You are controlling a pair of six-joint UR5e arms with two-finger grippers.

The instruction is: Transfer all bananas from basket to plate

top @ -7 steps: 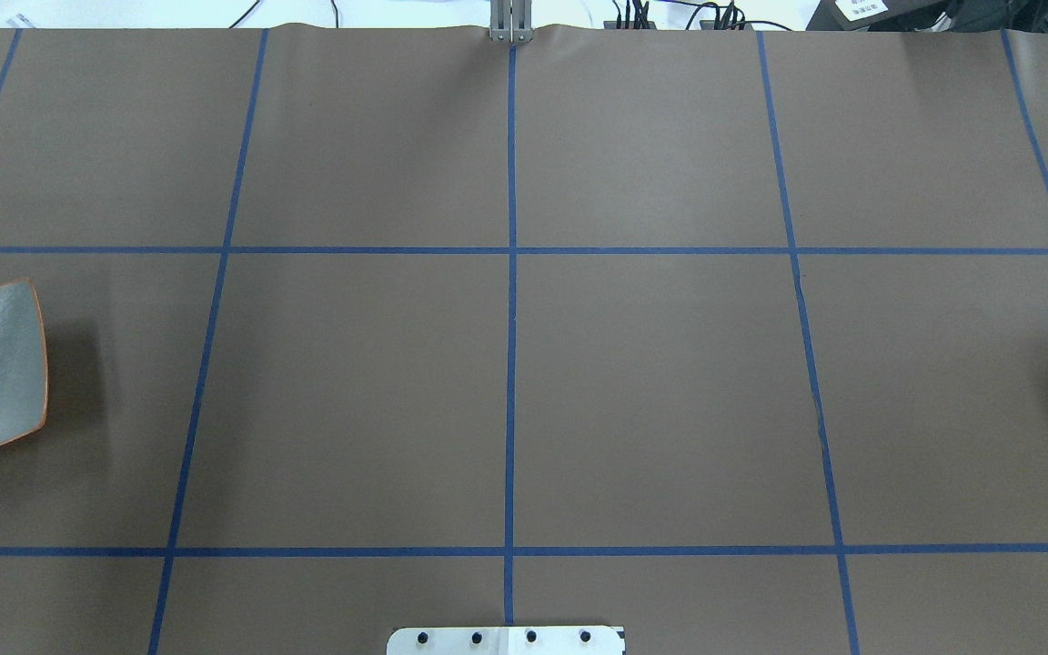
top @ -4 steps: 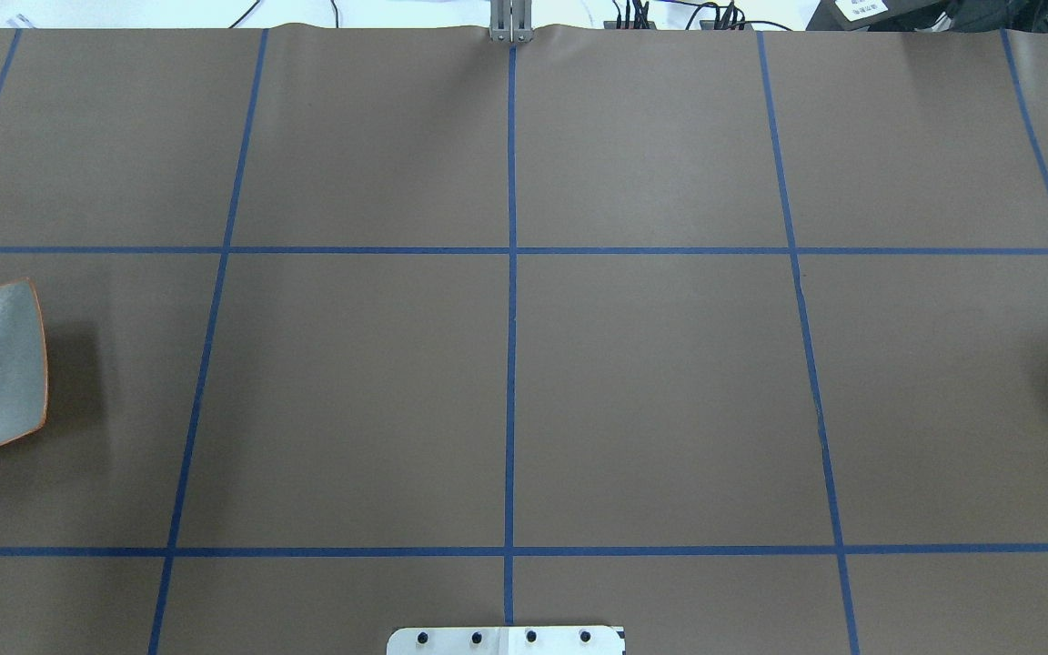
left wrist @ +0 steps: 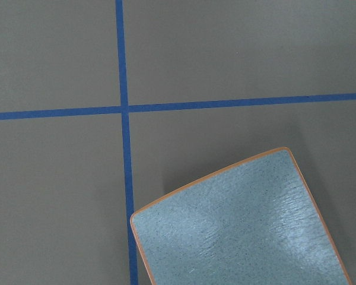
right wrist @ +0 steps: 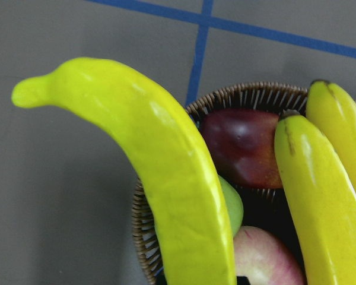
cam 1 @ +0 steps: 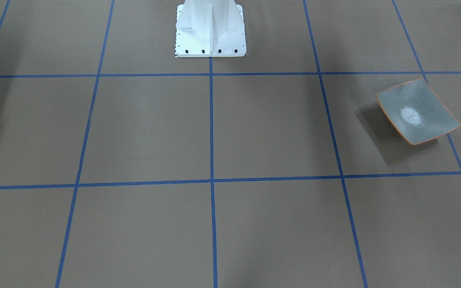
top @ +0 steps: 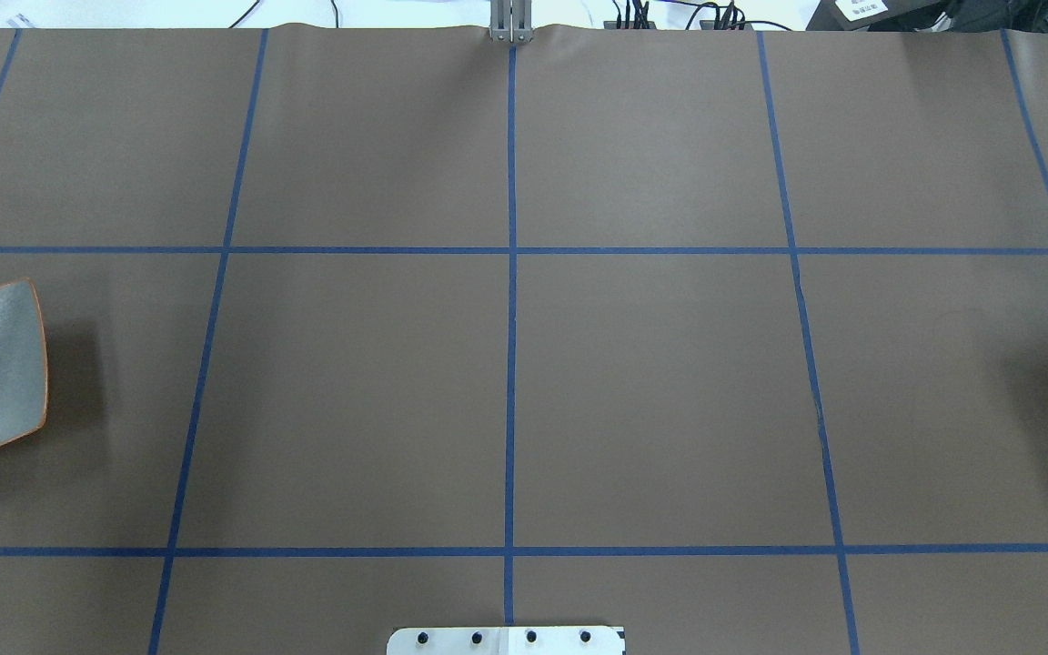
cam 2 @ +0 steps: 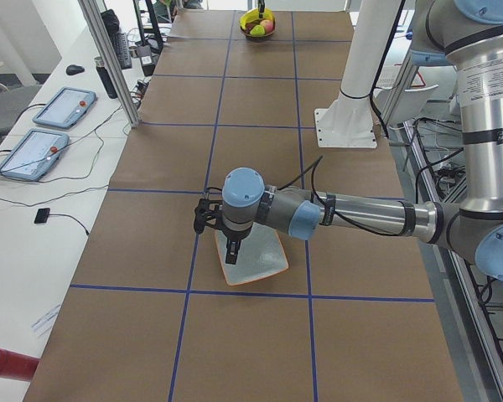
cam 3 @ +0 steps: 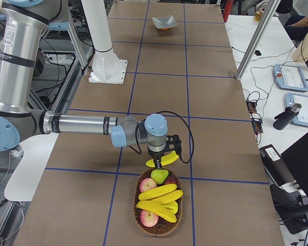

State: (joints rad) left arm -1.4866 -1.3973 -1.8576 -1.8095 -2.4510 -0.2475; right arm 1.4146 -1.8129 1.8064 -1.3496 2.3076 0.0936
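**Status.** My right claw [cam 3: 158, 157] hangs above the near rim of the wicker basket [cam 3: 135, 206] at the right end of the table. One banana [cam 3: 163, 161] is aloft directly under it. The fingers are pinching the banana, but I cannot tell how firmly. My left claw [cam 2: 231, 254] hovers well above the plate [cam 2: 264, 261] at the left end. I cannot tell how its fingers stand. The plate holds nothing. The other bananas [cam 3: 157, 191] lie in the basket with a pear [cam 3: 159, 176] and apples [cam 3: 149, 218].

**Hazards.**
- Slip: the banana skin is glossy and curved. A pinch away from its middle would probably let it swivel or drop during the carry.
- Snag: in the right wrist view the banana's lower end overlaps the basket. A sideways move before more lift could drag the rim or the fruit.
- Collision: the left claw occupies the space over the plate. Clear it, or arrange a hand-over, before delivery.
- Roll-off: the plate is curved, so a high release may send the banana off the dish.

**Change from the earlier frame.** In the overhead view the banana tip at the right edge now sits farther away and reaches farther into the picture. The plate has not moved.
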